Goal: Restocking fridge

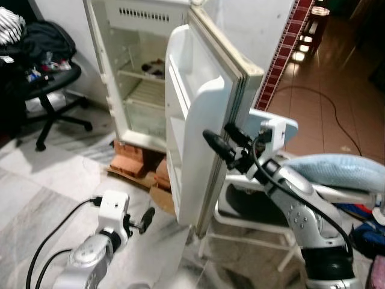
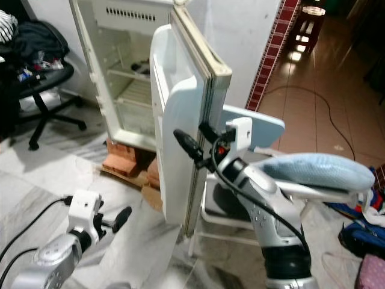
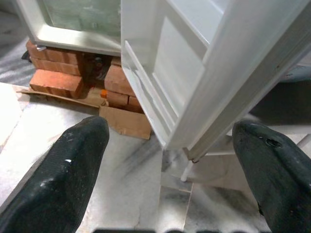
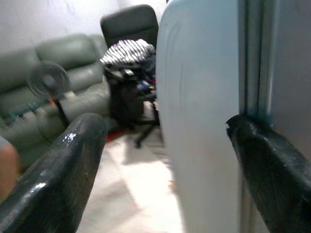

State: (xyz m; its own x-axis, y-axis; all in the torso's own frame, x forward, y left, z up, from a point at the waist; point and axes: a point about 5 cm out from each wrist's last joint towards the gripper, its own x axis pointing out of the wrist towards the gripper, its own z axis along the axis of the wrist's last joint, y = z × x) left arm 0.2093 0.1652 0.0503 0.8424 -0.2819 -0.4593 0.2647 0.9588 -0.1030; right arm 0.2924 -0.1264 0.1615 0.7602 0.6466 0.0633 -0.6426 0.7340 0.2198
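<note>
The white fridge (image 1: 144, 78) stands open on red bricks (image 1: 129, 158), with bare wire shelves and a dark item (image 1: 153, 67) on an upper shelf. Its door (image 1: 198, 120) swings out towards me, and its inner racks look bare. My right gripper (image 1: 225, 139) is raised at the door's free edge. It is open, and in the right wrist view the door edge (image 4: 204, 97) lies between its fingers (image 4: 58, 174). My left gripper (image 1: 144, 221) hangs low over the marble floor, open and holding nothing, aimed at the door's bottom corner (image 3: 167, 141).
A black office chair (image 1: 48, 84) piled with clothes stands at the left. A white frame carrying a light blue cushion (image 1: 337, 168) sits close on the right, behind the door. Flat cardboard (image 3: 129, 124) lies by the bricks. A cable (image 1: 337, 114) crosses the tiled floor beyond.
</note>
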